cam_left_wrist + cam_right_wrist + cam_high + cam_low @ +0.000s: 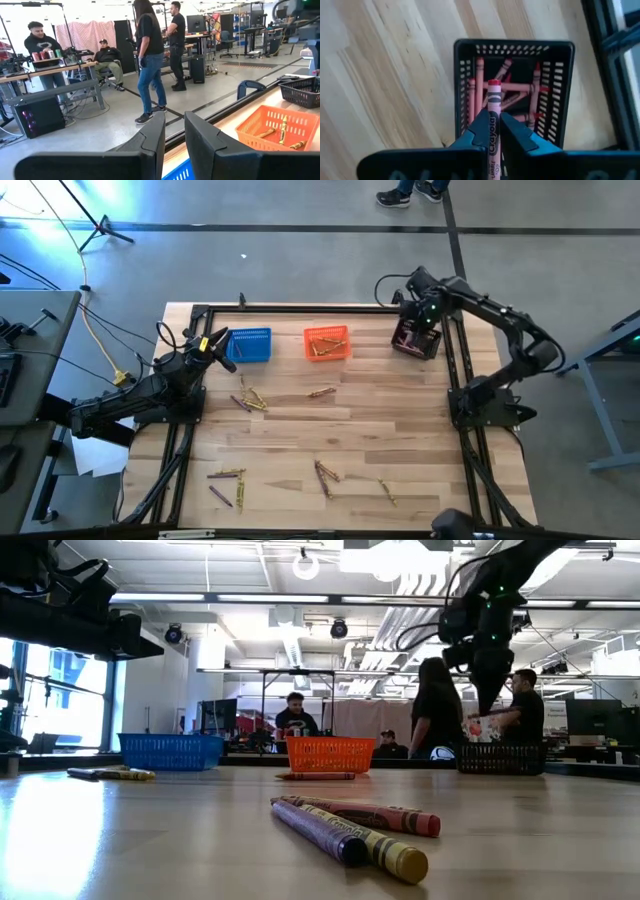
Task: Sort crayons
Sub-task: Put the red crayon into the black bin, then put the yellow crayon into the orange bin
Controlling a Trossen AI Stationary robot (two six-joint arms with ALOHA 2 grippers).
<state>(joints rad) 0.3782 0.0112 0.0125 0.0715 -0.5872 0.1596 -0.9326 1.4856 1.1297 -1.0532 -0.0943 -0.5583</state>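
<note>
Right gripper [492, 131], fingers pinched on a red crayon [493, 107], hovers above the black basket [465, 75] of reds; releasing squarely over its middle should land it inside.

Bright ceiling lights [400, 555] glare overhead; the nearest crayons [350, 825] look soft.

Worktop [400, 420]: pale wood planks, black frame rails.
Far edge: blue basket [250, 344], orange basket [326, 342], black basket [416, 341].
Loose on the wood: crayons [250, 399], scattered.
</note>
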